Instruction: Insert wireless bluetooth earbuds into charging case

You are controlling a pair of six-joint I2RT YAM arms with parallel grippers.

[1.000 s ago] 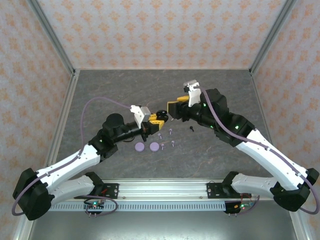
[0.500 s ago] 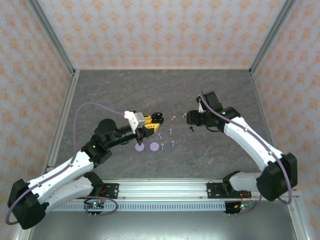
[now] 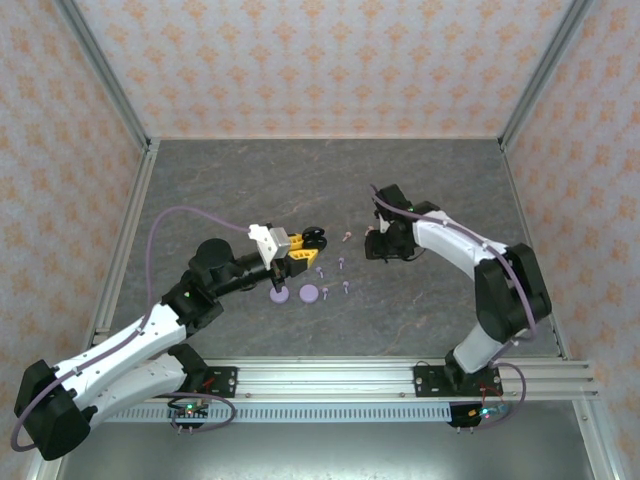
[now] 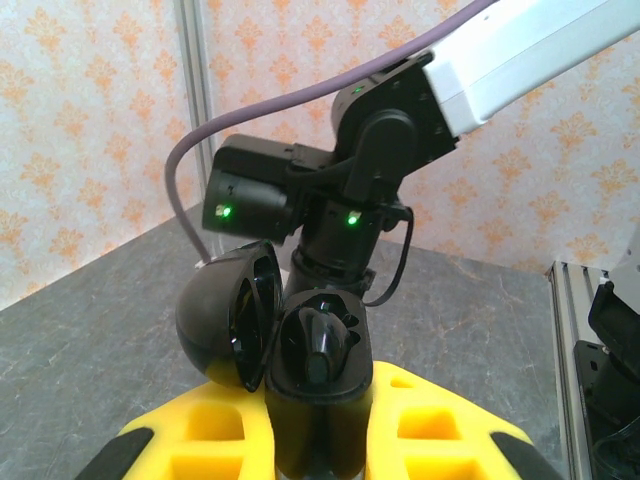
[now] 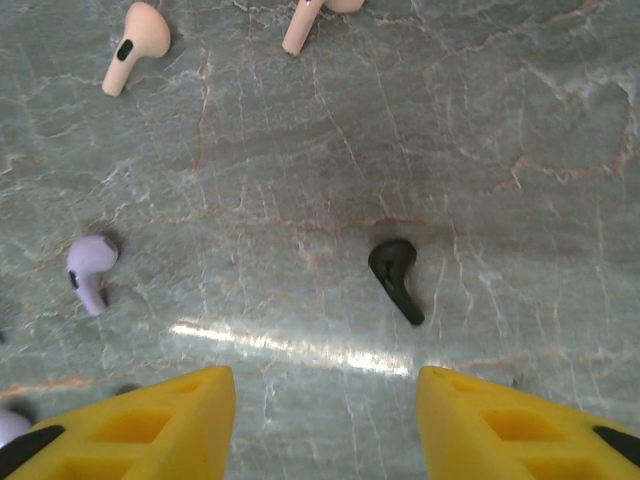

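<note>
My left gripper (image 3: 300, 252) is shut on a black charging case (image 4: 318, 355), held upright with its round lid (image 4: 225, 315) swung open to the left. One black earbud (image 4: 322, 345) sits in a socket of the case. My right gripper (image 5: 325, 385) points down at the table, open, with nothing between its yellow fingers (image 5: 150, 420). A black earbud (image 5: 395, 275) lies flat just ahead of the gap, nearer the right finger. In the top view the right gripper (image 3: 380, 248) hovers to the right of the case (image 3: 315, 238).
Two pink earbuds (image 5: 135, 45) (image 5: 305, 25) and a lavender one (image 5: 88, 268) lie further out on the grey table. Two lavender discs (image 3: 280, 294) (image 3: 310, 293) and several small buds (image 3: 340, 263) lie between the arms. Patterned walls enclose the table.
The right arm has folded in and turned its wrist down over the black earbud, jaws slightly narrower. The left arm has drawn back a little with the case.
</note>
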